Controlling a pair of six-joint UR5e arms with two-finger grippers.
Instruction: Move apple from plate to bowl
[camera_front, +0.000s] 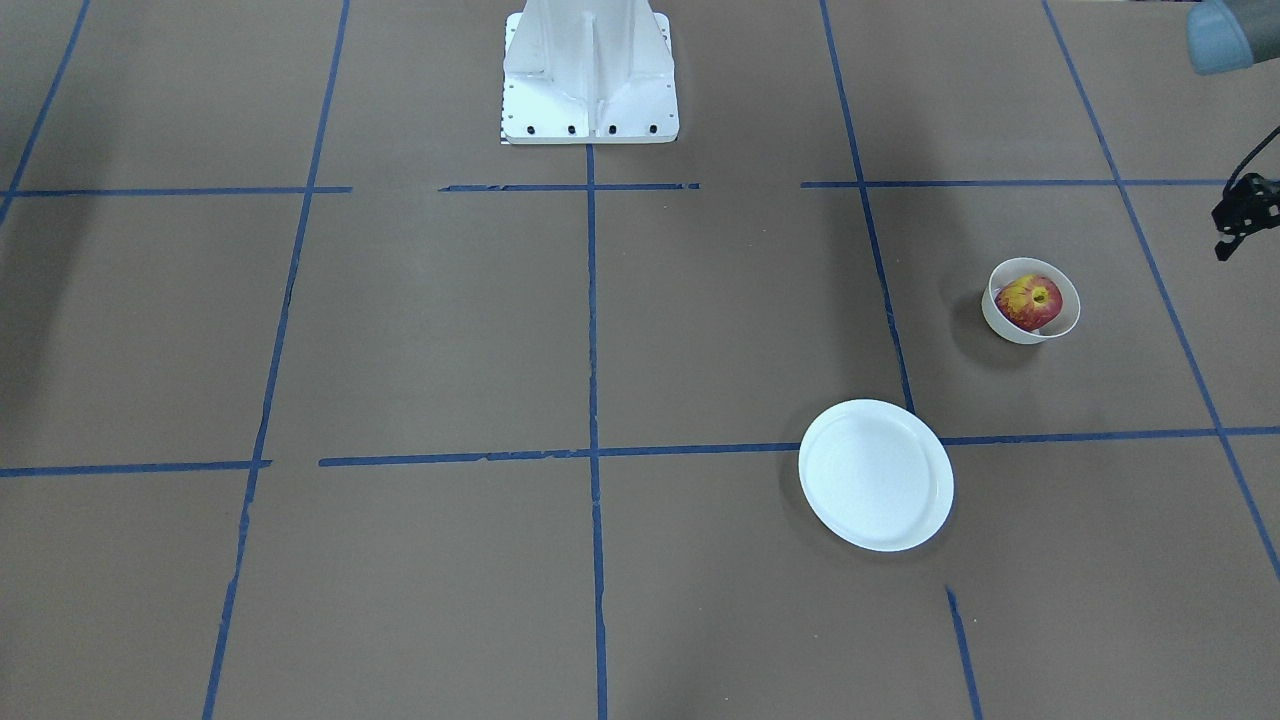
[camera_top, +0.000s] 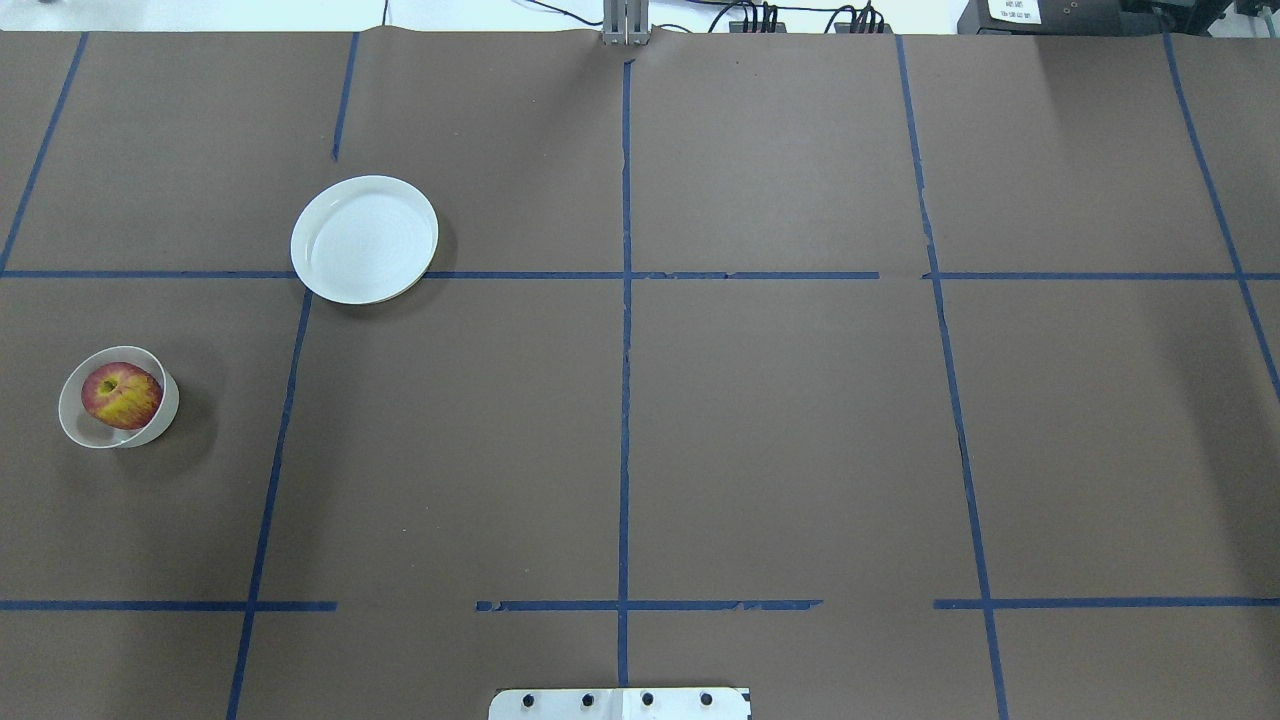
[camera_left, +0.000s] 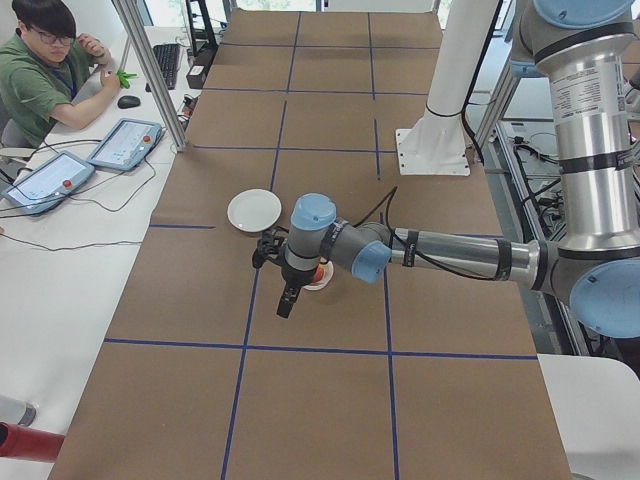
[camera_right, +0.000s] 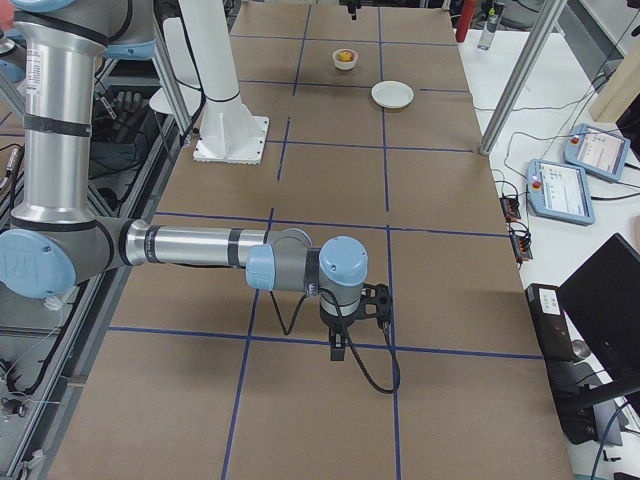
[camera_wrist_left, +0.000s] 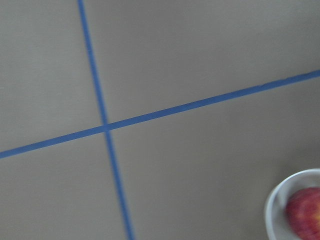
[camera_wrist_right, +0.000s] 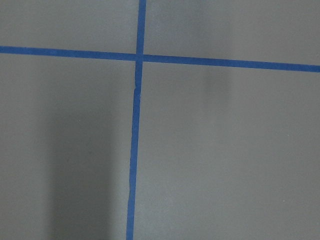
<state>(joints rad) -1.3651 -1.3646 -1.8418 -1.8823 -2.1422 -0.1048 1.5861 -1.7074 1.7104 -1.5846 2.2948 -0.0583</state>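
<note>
The red and yellow apple (camera_front: 1030, 300) sits inside the small cream-white bowl (camera_front: 1000, 322); both also show in the overhead view, apple (camera_top: 122, 395) in bowl (camera_top: 70, 425), and at the left wrist view's lower right corner, apple (camera_wrist_left: 305, 212) in bowl (camera_wrist_left: 274, 205). The white plate (camera_front: 875, 475) (camera_top: 365, 238) lies bare, apart from the bowl. My left gripper (camera_left: 286, 300) hangs above the table close by the bowl; only its edge shows in the front view (camera_front: 1242, 212), and it is open. My right gripper (camera_right: 338, 345) hangs far away; it is open too.
The white robot base (camera_front: 590, 75) stands at the table's middle edge. Blue tape lines cross the brown table. An operator (camera_left: 45, 70) sits at a side desk with tablets (camera_left: 125, 145). Metal posts (camera_right: 520, 70) stand beside the table.
</note>
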